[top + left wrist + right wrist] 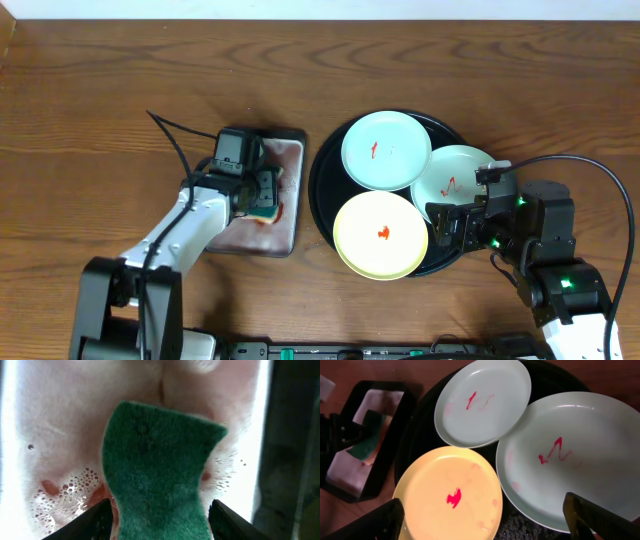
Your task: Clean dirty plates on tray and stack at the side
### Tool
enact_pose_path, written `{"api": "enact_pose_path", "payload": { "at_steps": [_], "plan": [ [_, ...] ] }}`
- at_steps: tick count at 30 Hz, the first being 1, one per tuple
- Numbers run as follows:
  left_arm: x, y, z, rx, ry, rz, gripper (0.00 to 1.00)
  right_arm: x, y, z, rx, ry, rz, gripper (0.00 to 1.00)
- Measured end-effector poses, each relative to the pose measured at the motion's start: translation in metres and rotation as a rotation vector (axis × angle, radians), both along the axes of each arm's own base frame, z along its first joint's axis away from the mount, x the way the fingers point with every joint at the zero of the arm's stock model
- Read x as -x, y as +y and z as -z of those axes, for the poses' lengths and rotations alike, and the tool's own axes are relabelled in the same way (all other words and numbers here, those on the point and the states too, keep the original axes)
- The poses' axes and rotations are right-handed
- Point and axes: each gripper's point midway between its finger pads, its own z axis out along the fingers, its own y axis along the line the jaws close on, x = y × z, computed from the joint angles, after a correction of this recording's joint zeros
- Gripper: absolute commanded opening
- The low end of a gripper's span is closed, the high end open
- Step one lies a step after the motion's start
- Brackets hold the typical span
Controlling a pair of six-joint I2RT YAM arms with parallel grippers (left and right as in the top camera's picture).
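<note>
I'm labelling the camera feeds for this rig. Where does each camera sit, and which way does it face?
Overhead: above the table, looking straight down; both arms show, left gripper over the grey tray, right gripper at the black tray.
Left wrist: on the left arm, facing down into the grey tray; its fingertips flank the green sponge.
Right wrist: on the right arm, looking down across the yellow plate; its fingertips fill the bottom corners.
Shared: overhead and right wrist both show the yellow plate and the grey tray.

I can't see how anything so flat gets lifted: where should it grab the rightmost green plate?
Probably the plate by its raised rim, on the side facing the open right end effector. It lies flat and wide on the tray, so only that thin edge can be pinched.
</note>
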Motion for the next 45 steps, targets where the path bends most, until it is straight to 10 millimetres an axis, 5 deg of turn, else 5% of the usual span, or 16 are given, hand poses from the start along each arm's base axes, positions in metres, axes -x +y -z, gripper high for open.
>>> {"api": "enact_pose_path", "payload": {
  "at_steps": [2, 7, 15, 22, 32, 45],
  "plan": [
    [0.001, 0.0, 0.007, -0.003, 0.018, -0.001, 0.49, 0.0, 0.0, 0.0, 0.0, 0.0, 0.0, 0.99],
    [0.001, 0.0, 0.017, -0.006, 0.04, -0.002, 0.08, 0.0, 0.0, 0.0, 0.0, 0.0, 0.0, 0.99],
    [0.003, -0.001, 0.012, -0.002, 0.035, 0.002, 0.07, 0.002, 0.0, 0.005, 0.003, 0.027, 0.0, 0.99],
    [0.0, 0.007, -0.024, 0.052, -0.04, -0.055, 0.07, 0.003, 0.0, 0.023, 0.017, 0.101, -0.007, 0.94],
    [-0.006, 0.021, -0.064, 0.374, -0.098, -0.092, 0.07, 0.008, 0.017, 0.038, 0.045, 0.15, -0.103, 0.95],
    [0.002, 0.007, -0.113, 0.71, -0.229, 0.158, 0.07, 0.013, 0.024, 0.076, 0.05, 0.313, -0.136, 0.91]
  ]
}}
